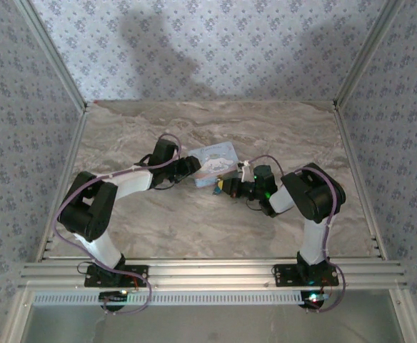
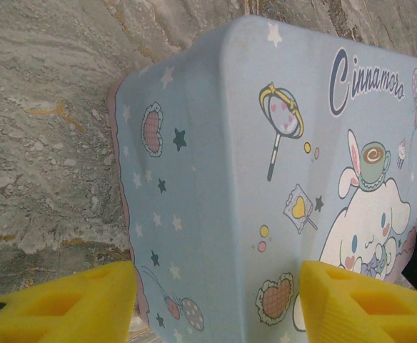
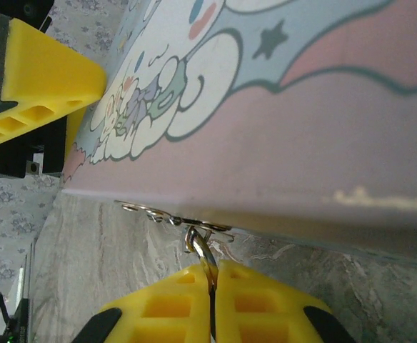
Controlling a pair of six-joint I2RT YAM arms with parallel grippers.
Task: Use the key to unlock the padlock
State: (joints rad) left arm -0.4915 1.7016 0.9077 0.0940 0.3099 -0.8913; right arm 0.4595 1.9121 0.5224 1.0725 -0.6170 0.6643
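The light-blue cartoon tin [image 1: 214,162] lies mid-table. A tiny dark teal padlock [image 1: 215,190] sits at its near edge. My right gripper [image 3: 210,275] is shut on the padlock's curved silvery shackle. The shackle hooks through the metal latch [image 3: 169,217] under the tin's pink rim [image 3: 265,179]. In the top view the right gripper [image 1: 230,188] is just right of the padlock. My left gripper [image 2: 215,307] stands open, its yellow fingers [image 2: 58,304] on either side of the tin's corner [image 2: 223,179]; I cannot tell whether they touch it.
The marble tabletop [image 1: 215,229] is walled by patterned panels on three sides, with a metal rail [image 1: 208,275] along the near edge. The left gripper's yellow finger [image 3: 44,86] shows at the upper left of the right wrist view.
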